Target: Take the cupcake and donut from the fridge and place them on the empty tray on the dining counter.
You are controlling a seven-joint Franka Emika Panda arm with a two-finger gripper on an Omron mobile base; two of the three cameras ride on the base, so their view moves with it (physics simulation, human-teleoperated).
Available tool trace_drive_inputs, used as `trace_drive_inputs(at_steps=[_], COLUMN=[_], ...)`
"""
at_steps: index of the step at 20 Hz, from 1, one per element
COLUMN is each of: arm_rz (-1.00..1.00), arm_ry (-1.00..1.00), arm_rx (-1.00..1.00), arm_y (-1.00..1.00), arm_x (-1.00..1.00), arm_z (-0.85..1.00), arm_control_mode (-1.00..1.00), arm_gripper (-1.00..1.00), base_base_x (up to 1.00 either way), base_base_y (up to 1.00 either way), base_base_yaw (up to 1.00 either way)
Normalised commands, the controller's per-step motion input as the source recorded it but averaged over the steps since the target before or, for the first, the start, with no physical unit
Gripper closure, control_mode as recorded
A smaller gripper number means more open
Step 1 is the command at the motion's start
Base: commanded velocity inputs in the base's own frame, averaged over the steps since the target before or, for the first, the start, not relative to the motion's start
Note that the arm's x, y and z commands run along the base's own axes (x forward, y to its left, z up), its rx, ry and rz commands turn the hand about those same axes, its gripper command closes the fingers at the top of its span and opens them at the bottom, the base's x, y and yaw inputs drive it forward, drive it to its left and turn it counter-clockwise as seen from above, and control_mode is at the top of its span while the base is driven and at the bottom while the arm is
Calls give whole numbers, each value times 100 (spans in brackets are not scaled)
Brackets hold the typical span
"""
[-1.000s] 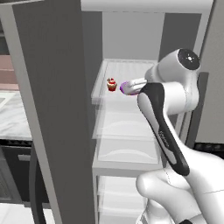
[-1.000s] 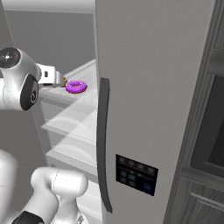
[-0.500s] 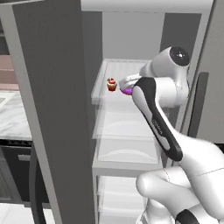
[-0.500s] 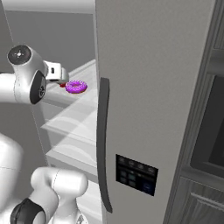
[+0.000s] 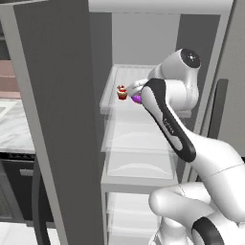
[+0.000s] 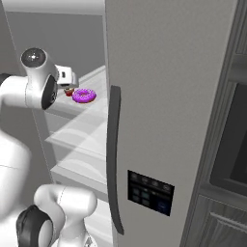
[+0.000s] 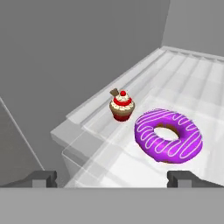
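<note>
Cupcake first, on the left as my hand camera sees it, and just right of it the donut — one of each, two treats in all, both sitting flat on the same translucent shelf inside the fridge. Neither one has been lifted yet, so by my reckoning the task has hardly begun: no pickup, no carry, no drop-off on the tray. The tray and the dining counter are nowhere in front of me right now, so that whole leg is ahead.

My claw is spread wide with nothing between the tips, hanging at the shelf's front edge, near the donut and a little further from the cupcake. The cupcake stands upright close to the shelf's left rim, apart from the donut — close neighbours, not touching. The donut lies nearer my right fingertip, icing up.

From the left base view I see the cupcake left of my forearm, with a sliver of the purple donut peeking out beside it. From the right base view the donut sits clear on that shelf, just past my wrist, with the fridge door to its right.

So: two pieces to fetch, zero delivered.
</note>
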Motion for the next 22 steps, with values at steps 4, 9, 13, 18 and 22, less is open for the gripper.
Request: trace_drive_inputs(at_steps=[4,9,13,18,22], arm_rz=[6,3,0,0,0], arm_ry=[3,2,1,3,0], arm_rx=[0,0,0,0,0], arm_y=[17,12,3,0,0], arm_x=[31,34,31,18,15], arm_z=[-19,-18,-3,0,0], arm_control_mode=[-100,-100,-100,-100,-100], arm_gripper=[-100,-100,-100,-100,-100], base_base_x=[0,0,0,0,0], base_base_y=[0,0,0,0,0], base_base_yaw=[0,0,0,0,0])
